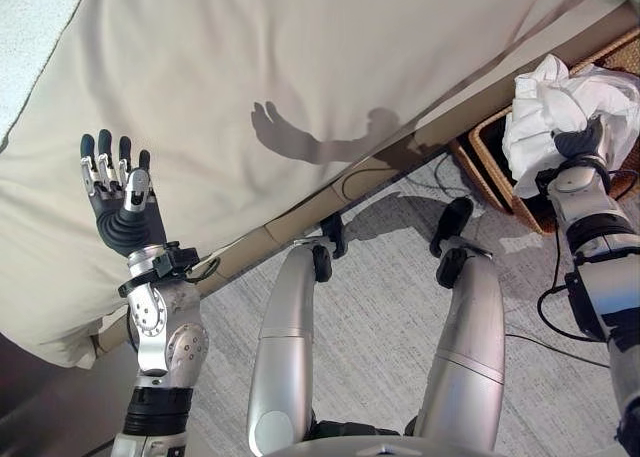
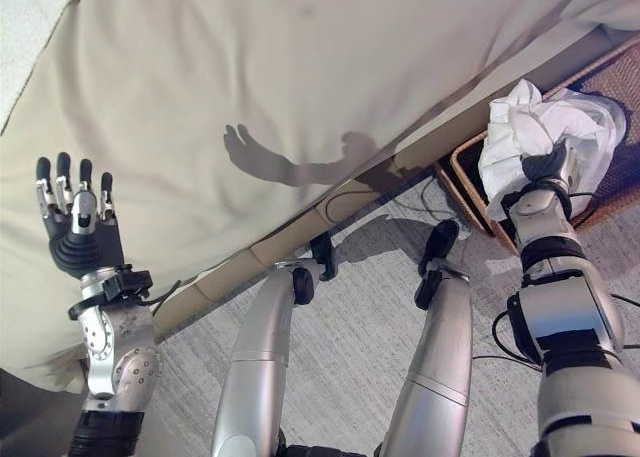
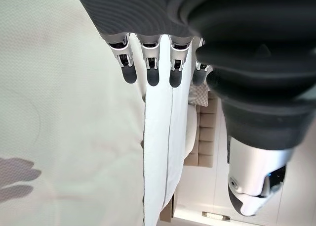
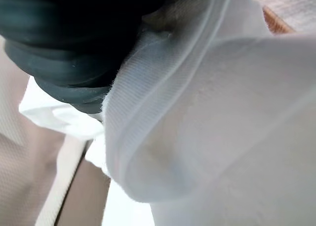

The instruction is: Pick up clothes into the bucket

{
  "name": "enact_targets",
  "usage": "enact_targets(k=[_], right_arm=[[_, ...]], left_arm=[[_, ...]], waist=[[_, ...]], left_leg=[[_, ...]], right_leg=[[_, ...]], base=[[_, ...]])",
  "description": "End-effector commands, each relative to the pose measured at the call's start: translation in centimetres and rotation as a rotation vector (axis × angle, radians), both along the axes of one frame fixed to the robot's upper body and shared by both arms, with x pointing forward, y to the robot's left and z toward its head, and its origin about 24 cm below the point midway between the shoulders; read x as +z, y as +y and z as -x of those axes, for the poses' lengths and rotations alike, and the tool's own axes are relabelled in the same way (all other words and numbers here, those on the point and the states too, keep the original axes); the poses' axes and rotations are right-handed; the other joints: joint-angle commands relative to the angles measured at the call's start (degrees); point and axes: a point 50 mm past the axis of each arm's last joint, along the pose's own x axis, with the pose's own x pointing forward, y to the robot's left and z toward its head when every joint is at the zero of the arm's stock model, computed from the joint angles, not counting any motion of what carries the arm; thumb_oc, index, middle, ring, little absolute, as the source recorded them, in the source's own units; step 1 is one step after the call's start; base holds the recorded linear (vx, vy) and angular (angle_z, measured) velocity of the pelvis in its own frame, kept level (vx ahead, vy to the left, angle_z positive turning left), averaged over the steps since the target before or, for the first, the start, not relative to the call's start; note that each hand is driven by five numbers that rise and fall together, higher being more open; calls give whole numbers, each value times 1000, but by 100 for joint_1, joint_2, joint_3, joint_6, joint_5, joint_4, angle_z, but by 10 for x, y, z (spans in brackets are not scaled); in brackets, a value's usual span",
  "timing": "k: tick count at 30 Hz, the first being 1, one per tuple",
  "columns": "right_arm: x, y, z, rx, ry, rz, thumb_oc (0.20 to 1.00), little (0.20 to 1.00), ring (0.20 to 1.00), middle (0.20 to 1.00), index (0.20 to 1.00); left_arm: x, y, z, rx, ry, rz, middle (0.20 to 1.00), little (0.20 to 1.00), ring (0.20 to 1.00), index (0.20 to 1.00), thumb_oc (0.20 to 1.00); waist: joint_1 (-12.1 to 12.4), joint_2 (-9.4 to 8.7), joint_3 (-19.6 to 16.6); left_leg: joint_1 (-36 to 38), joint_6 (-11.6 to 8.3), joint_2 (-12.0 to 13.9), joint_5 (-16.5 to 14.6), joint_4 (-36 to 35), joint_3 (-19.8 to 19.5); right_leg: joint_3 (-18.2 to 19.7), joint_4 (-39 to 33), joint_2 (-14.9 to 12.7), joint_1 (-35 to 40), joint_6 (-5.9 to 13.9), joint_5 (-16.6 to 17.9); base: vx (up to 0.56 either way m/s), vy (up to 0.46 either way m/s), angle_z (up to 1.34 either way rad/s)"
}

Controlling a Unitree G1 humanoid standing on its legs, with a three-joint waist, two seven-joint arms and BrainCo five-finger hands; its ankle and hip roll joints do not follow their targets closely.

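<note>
Right hand [image 2: 545, 167] grips cloth [image 2: 535, 127] over basket [image 2: 470, 192]; early release risks snagging the rim. Left hand [image 1: 122, 202] open, idle.

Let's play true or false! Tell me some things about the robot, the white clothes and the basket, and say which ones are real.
1. The left hand is held up open over the beige bedcover. True.
2. The crumpled white cloth lies on the grey carpet. False: it is bunched over the brown woven basket.
3. The right hand is at the white cloth. True.
4. The basket stands on the bed. False: it stands on the floor beside the bed.
</note>
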Motion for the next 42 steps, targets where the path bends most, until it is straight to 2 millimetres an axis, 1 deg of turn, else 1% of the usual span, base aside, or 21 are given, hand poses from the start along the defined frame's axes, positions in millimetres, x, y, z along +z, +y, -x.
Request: enact_targets(k=[1,9,11,12,15,22,23,24,25,28,30,31,32,33,34,35,36,37,38,39,42], right_arm=[[-14,-1,4,-25,38,20,1000,1000,1000,1000,1000],[-10,-18,14,-135,2,-42,1000,1000,1000,1000,1000],[-11,-23,17,-162,-1,-62,1000,1000,1000,1000,1000],[-11,-30,23,-203,-12,-89,1000,1000,1000,1000,1000],[-14,-37,28,-237,-29,-126,1000,1000,1000,1000,1000],[-27,-65,55,-355,-63,-212,1000,1000,1000,1000,1000],[-30,-70,60,-376,-79,-238,1000,1000,1000,1000,1000],[-33,-72,63,-386,-82,-248,1000,1000,1000,1000,1000],[-42,-77,70,-410,-108,-289,1000,1000,1000,1000,1000],[-46,-78,74,-419,-125,-306,1000,1000,1000,1000,1000],[-64,-70,76,-394,-169,-345,1000,1000,1000,1000,1000],[-69,-63,73,-353,-187,-338,1000,1000,1000,1000,1000],[-71,-63,74,-354,-185,-340,1000,1000,1000,1000,1000],[-80,-42,70,-227,-204,-263,1000,1000,1000,1000,1000],[-83,-33,71,-161,-214,-232,1000,1000,1000,1000,1000],[-87,-18,72,-81,-232,-213,1000,1000,1000,1000,1000],[-96,-11,76,-46,-224,-225,1000,1000,1000,1000,1000],[-108,1,81,8,-212,-241,1000,1000,1000,1000,1000],[-121,21,90,122,-199,-263,1000,1000,1000,1000,1000],[-122,21,92,121,-196,-265,1000,1000,1000,1000,1000],[-141,45,105,229,-161,-321,1000,1000,1000,1000,1000]], left_arm=[[4,13,12,76,-64,26,1000,1000,1000,1000,1000],[9,12,11,78,-76,18,1000,1000,1000,1000,1000],[10,11,11,76,-78,10,1000,1000,1000,1000,1000],[10,12,11,77,-80,9,1000,1000,1000,1000,1000],[11,12,10,74,-82,3,1000,1000,1000,1000,1000],[8,16,8,79,-63,-22,1000,1000,1000,1000,1000],[8,17,7,81,-59,-24,1000,1000,1000,1000,1000],[7,17,7,83,-56,-27,1000,1000,1000,1000,1000],[4,19,7,92,-42,-36,1000,1000,1000,1000,1000],[4,20,7,93,-40,-42,1000,1000,1000,1000,1000],[-1,24,7,106,-20,-45,1000,1000,1000,1000,1000],[-3,27,9,123,-13,-39,1000,1000,1000,1000,1000],[-4,27,9,122,-11,-42,1000,1000,1000,1000,1000],[-7,34,12,153,14,-56,1000,1000,1000,1000,1000],[-11,39,14,174,33,-65,1000,1000,1000,1000,1000],[-15,41,13,174,54,-67,1000,1000,1000,1000,1000],[-20,43,13,180,78,-73,1000,1000,1000,1000,1000],[-26,45,14,182,108,-80,1000,1000,1000,1000,1000],[-34,48,14,183,155,-97,1000,1000,1000,1000,1000],[-34,48,15,182,158,-99,1000,1000,1000,1000,1000],[-44,46,15,156,219,-141,1000,1000,1000,1000,1000]], waist=[[-130,238,-453],[-105,218,-478],[-106,206,-501],[-106,190,-539],[-118,177,-575],[-152,81,-738],[-171,46,-765],[-195,28,-740],[-234,-34,-795],[-245,-62,-774],[-310,-189,-790],[-345,-228,-825],[-345,-233,-808],[-440,-329,-854],[-477,-371,-889],[-511,-446,-938],[-527,-485,-998],[-542,-536,-1052],[-602,-624,-1206],[-602,-629,-1211],[-656,-726,-1443]], left_leg=[[-308,-302,2,234,-112,-511],[-181,-293,-7,267,-242,-518],[-88,-294,15,283,-351,-523],[44,-300,30,316,-502,-516],[234,-307,26,368,-701,-505],[1191,-349,-43,580,-1577,-530],[1397,-365,-54,621,-1750,-538],[1519,-318,-61,812,-1899,-505],[1851,-336,-81,857,-2126,-531],[2126,-339,-94,903,-2318,-551],[2784,-360,-94,988,-2709,-625],[2963,-370,-85,1018,-2829,-623],[3013,-371,-87,1031,-2861,-629],[3369,-384,-61,1141,-3130,-625],[3570,-396,-41,1131,-3252,-628],[3829,-410,-34,1252,-3511,-636],[4016,-421,-23,1258,-3650,-652],[4193,-429,-15,1365,-3842,-674],[4476,-466,33,1496,-4166,-690],[4509,-470,33,1514,-4204,-697],[4923,-548,123,1648,-4597,-691]], right_leg=[[278,57,-5,128,457,-115],[249,-56,-21,262,485,-68],[242,-153,-39,350,502,-53],[196,-311,-62,509,527,-13],[149,-480,-79,698,555,31],[-72,-1379,-142,1729,717,310],[-106,-1576,-144,1968,759,381],[-174,-1789,-152,2118,729,609],[-268,-2088,-172,2530,766,696],[-335,-2317,-173,2860,789,763],[-542,-2847,-161,3661,847,933],[-580,-2983,-149,3848,869,988],[-597,-3016,-148,3906,870,1000],[-677,-3360,-116,4340,896,1144],[-711,-3497,-91,4557,918,1159],[-799,-3745,-59,4848,933,1253],[-830,-3871,-28,5049,953,1253],[-911,-4042,-10,5249,958,1316],[-1010,-4299,43,5547,982,1367],[-1027,-4328,48,5584,981,1375],[-1195,-4645,136,5968,998,1411]], base=[[0,0,0],[-3,4,1],[0,0,0],[0,0,0],[0,0,0],[17,1,1],[-26,6,8],[20,-3,10],[-5,2,5],[66,-8,0],[148,-36,5],[88,-17,9],[125,-19,1],[142,-28,-7],[182,-40,-9],[173,-51,-5],[137,-47,-4],[191,-69,-3],[127,-44,-3],[133,-38,7],[102,-18,11]])
